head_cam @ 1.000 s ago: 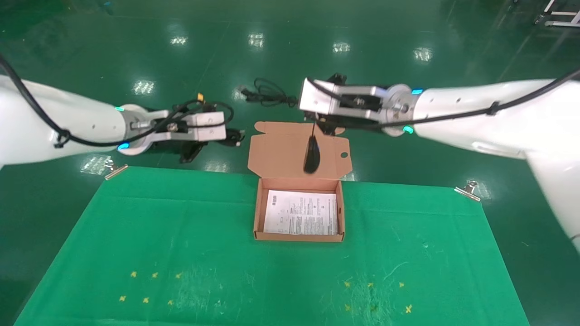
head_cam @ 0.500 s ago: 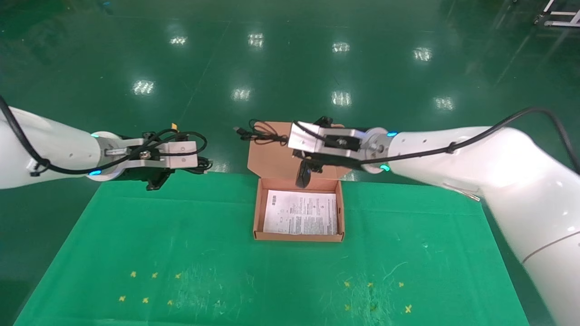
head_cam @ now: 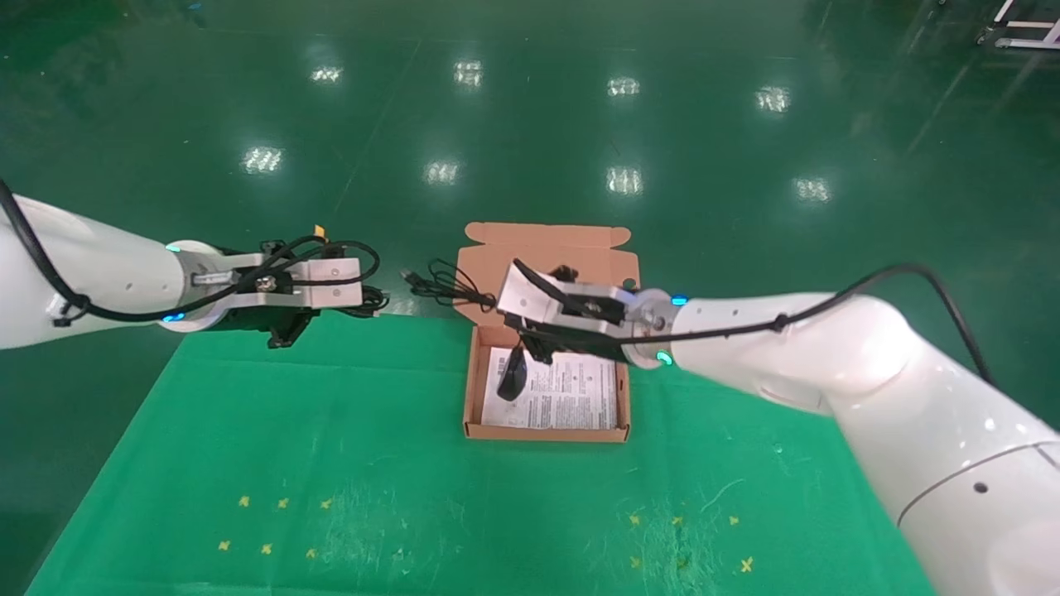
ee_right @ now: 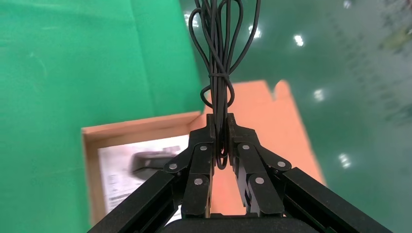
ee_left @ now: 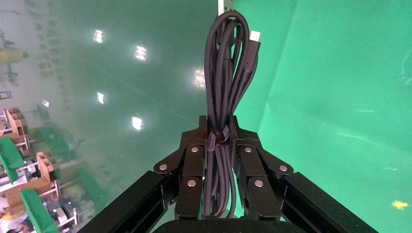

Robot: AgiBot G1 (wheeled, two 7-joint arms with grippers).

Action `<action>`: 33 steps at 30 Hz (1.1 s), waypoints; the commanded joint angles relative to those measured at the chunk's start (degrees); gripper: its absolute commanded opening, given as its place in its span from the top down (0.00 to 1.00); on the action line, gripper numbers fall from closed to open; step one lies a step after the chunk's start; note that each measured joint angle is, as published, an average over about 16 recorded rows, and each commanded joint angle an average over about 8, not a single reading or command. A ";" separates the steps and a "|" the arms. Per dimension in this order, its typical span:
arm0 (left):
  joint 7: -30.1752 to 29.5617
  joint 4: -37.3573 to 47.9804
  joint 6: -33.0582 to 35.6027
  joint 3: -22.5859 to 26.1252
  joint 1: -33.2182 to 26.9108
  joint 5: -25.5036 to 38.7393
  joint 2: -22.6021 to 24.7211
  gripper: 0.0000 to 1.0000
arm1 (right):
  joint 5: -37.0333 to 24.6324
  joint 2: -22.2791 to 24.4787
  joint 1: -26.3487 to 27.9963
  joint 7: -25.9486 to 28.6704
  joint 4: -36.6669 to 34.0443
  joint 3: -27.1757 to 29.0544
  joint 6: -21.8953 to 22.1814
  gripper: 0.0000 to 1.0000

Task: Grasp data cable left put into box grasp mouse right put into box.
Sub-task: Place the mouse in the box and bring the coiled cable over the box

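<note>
Two claws clamped: left claw (ee_left: 217,145) pinching data cable (ee_left: 228,73); right claw (ee_right: 221,141) pinching mouse (head_cam: 513,377) cord.

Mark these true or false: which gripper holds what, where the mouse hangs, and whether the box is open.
1. The left gripper is shut on the data cable. True.
2. The right gripper pinches the mouse body. False: it grips the cord; the mouse dangles below.
3. The mouse hangs over the box. True.
4. The box lid is closed. False: the flap stands open.
5. The data cable lies in the box. False: the left gripper holds it beside the table's edge.
</note>
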 commanded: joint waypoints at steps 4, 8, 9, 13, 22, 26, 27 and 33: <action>-0.05 -0.06 0.02 0.00 0.02 0.03 -0.01 1.00 | 2.53 0.10 -1.42 1.16 -3.22 -0.93 1.70 1.00; -0.06 -0.08 0.03 0.00 0.02 0.03 -0.02 1.00 | 3.52 0.22 -1.79 1.04 -5.98 -1.58 2.43 0.95; -0.06 -0.08 0.03 0.00 0.02 0.03 -0.02 1.00 | 3.66 0.23 -1.80 0.99 -6.41 -1.69 2.52 0.82; -0.06 -0.11 0.06 0.00 0.04 0.04 -0.04 1.00 | 4.22 0.37 -1.83 0.50 -7.64 -2.03 2.91 0.32; 0.33 0.29 -0.96 0.46 0.92 -0.18 1.60 1.00 | 5.07 1.31 -2.25 0.41 -7.16 -2.34 3.26 0.00; 0.88 2.03 -2.37 1.21 1.76 0.02 4.03 1.00 | 5.25 2.09 -2.56 0.50 -6.33 -2.41 3.16 0.00; 1.05 2.65 -2.87 1.41 1.98 0.08 4.77 1.00 | 5.29 2.36 -2.61 0.52 -6.12 -2.41 3.07 0.00; 2.83 7.28 -7.46 2.64 3.52 0.53 9.89 1.00 | 5.54 5.28 -2.63 0.70 -4.15 -2.06 2.47 0.00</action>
